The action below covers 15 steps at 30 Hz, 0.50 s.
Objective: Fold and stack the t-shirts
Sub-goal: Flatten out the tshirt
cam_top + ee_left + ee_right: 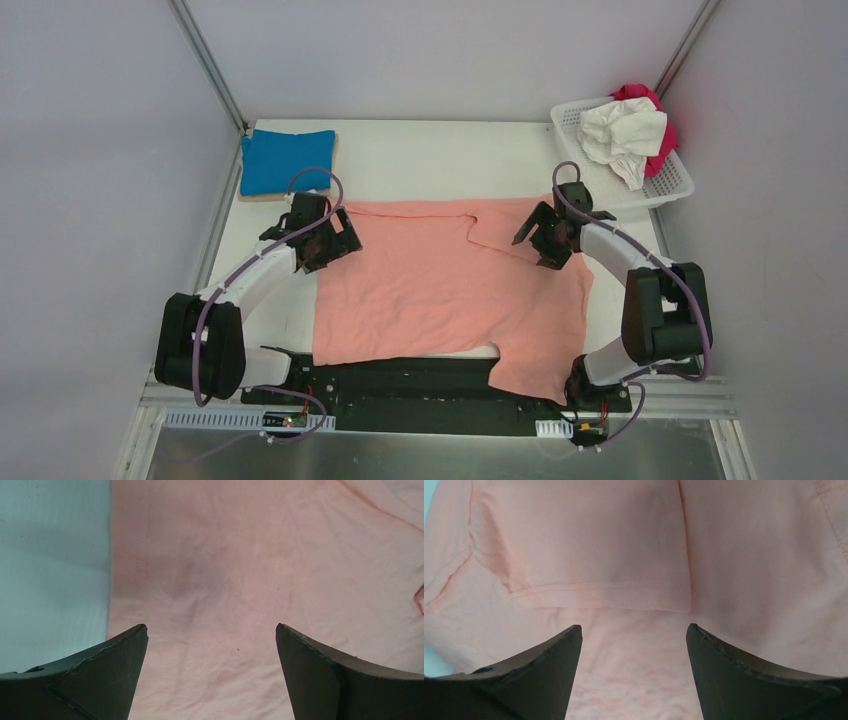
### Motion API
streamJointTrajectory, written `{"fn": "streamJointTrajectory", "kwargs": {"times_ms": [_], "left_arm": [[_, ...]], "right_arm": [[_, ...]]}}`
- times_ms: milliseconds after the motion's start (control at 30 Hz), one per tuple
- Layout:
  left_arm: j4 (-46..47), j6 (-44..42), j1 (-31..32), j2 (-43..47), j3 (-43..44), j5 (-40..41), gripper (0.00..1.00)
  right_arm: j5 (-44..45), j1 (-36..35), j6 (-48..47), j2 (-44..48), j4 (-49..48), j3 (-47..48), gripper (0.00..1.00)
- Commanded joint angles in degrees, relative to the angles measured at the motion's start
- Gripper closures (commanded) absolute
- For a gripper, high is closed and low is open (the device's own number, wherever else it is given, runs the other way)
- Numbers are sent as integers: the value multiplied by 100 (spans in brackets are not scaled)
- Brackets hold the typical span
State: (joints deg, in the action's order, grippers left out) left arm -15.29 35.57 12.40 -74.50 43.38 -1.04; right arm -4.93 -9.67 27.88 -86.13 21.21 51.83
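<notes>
A salmon-pink t-shirt (440,290) lies spread flat on the white table, one sleeve folded in near its far right corner (495,232). My left gripper (335,240) is open and empty over the shirt's far left edge; the left wrist view shows pink cloth (250,570) under it beside bare table. My right gripper (535,238) is open and empty over the folded sleeve, whose hem (599,587) shows just beyond the fingertips. A folded bright blue t-shirt (286,160) lies at the far left. White (625,132) and magenta (650,105) shirts sit crumpled in the basket.
A white lattice basket (660,190) stands at the far right corner. A thin tan board (262,197) lies under the blue shirt. Grey walls enclose the table on three sides. The pink shirt's near right sleeve (535,375) hangs over the black base rail.
</notes>
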Motion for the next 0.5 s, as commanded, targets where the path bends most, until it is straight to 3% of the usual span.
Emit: {"fn": "streamJointTrajectory", "kwargs": {"times_ms": [0, 467], "left_arm": [[79, 86, 26, -142, -167, 139, 1], [96, 95, 25, -537, -166, 474, 1]], "right_arm": [[75, -15, 0, -269, -275, 67, 22], [423, -17, 63, -776, -798, 247, 27]]}}
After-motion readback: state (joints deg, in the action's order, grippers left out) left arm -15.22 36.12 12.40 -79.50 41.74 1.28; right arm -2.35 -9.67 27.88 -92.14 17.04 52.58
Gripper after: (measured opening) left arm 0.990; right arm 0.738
